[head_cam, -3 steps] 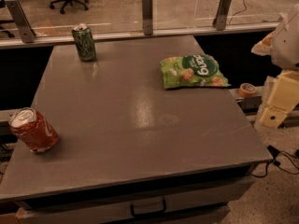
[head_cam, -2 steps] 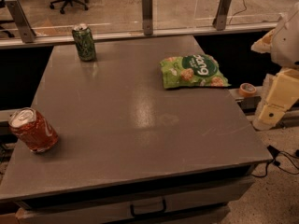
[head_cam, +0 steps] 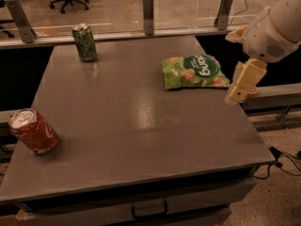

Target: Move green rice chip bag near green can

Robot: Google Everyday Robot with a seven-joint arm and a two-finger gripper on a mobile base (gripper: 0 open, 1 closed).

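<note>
Risks from here, as I see them:
- The green rice chip bag (head_cam: pixel 195 71) is flat and crinkly. A shallow pinch could slip off the film, and a low sideways entry could shove it away instead of gripping it.
- The green can (head_cam: pixel 85 43) is slim, upright and close to the table's (head_cam: pixel 141 126) far edge, well apart from the gripper (head_cam: pixel 241 86) across the top. If I bring the bag in too hot, I could tip it or nudge it off.
- The red can (head_cam: pixel 34 131) is farthest from the gripper, at the near corner. It's off the likely path, so low concern.

The gripper hangs over the table's side edge, just beside the bag's nearest end, and holds nothing. Its fingers are apart. It looks clear of the bag, but I can't confirm that.
</note>
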